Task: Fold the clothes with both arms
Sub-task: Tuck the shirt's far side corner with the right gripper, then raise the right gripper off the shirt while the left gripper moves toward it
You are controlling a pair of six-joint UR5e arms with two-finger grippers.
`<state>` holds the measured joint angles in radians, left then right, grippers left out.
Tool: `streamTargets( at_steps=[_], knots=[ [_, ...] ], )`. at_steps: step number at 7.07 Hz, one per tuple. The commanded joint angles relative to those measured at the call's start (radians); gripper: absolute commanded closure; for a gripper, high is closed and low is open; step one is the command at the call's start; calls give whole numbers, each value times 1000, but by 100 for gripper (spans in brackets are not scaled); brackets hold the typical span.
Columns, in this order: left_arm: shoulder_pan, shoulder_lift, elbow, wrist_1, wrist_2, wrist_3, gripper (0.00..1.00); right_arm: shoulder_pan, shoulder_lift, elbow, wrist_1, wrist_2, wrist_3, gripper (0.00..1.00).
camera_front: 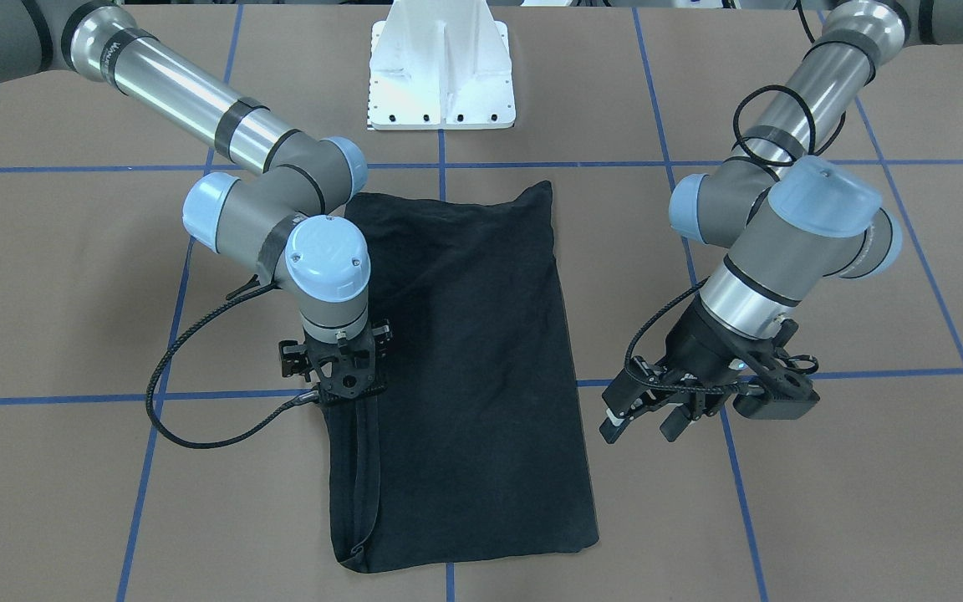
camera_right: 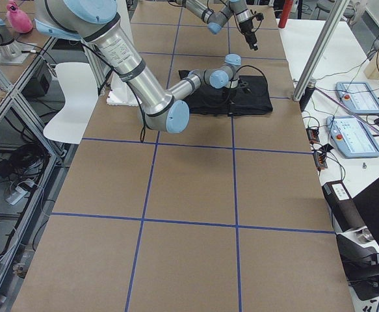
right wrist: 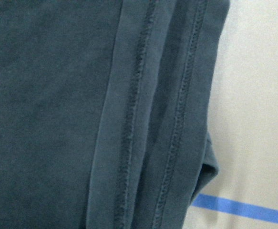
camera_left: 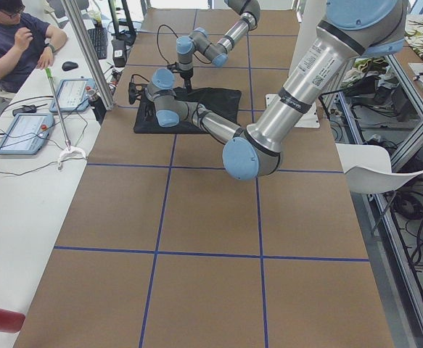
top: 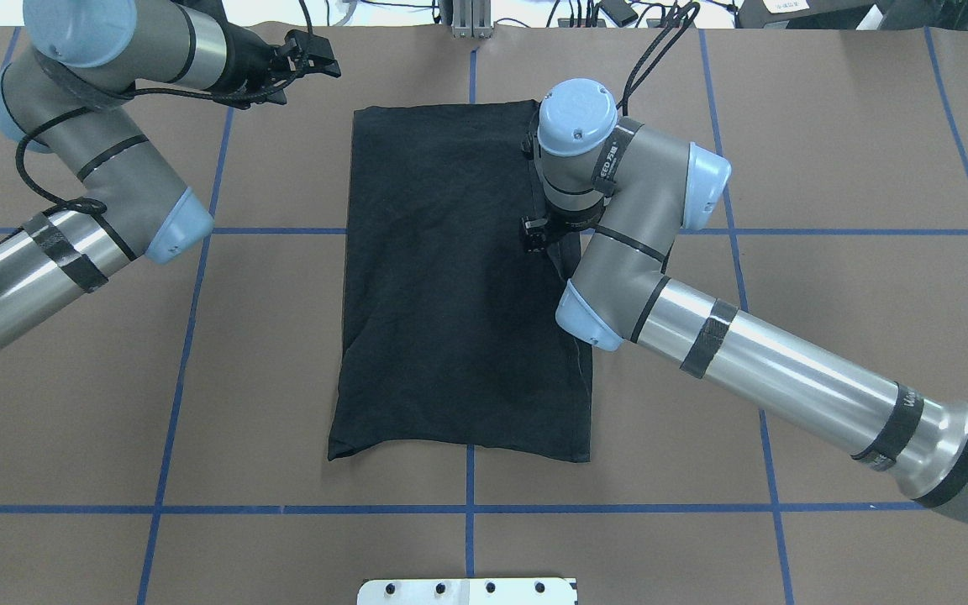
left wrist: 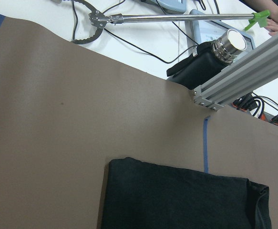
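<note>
The black T-shirt [camera_front: 473, 359] lies flat on the brown table, folded into a long narrow rectangle [top: 450, 277]. My right gripper [camera_front: 346, 386] points straight down onto the shirt's long hemmed edge, and its wrist hides it in the overhead view. The right wrist view is filled by stitched hems of the shirt [right wrist: 57, 119] at very close range, with no fingertips showing, but the gripper is open. My left gripper [camera_front: 644, 425] hovers open and empty beside the other long edge, clear of the cloth [top: 324, 57]. The left wrist view shows the shirt's [left wrist: 181, 200] far end.
The white pedestal base [camera_front: 442, 75] stands behind the shirt. Blue tape lines [top: 467, 508] grid the table. Beyond the far edge are an aluminium post [left wrist: 248, 67], a black bottle [left wrist: 210, 57] and a grabber tool [left wrist: 167, 18]. A person [camera_left: 15, 43] sits at a side desk.
</note>
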<state>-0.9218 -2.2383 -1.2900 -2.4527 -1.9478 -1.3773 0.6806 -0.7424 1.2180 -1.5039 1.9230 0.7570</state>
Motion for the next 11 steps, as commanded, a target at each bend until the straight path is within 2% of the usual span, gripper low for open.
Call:
streamTargets(
  at_steps=[1,6,8,9,10,11],
  knots=[
    [1,-4,1,0,1,0,0,23,-5,-2,-2,7,-5,0],
    [1,-15,-2,1,0,-3,0,100,-67,12,-6,66,-96,0],
    [1,-18,-6,1,-2,-3,0,151,-22,28,-53,157,-96,0],
    [1,-11,-35,3,-2,-6,0,154,-31,76,-44,212,-73,0],
    [3,-4,-69,9,-3,-12,0,152,-93,183,-41,268,21,0],
    [4,18,-104,11,-9,-11,0,139,-136,274,-12,274,127,0]
  ],
)
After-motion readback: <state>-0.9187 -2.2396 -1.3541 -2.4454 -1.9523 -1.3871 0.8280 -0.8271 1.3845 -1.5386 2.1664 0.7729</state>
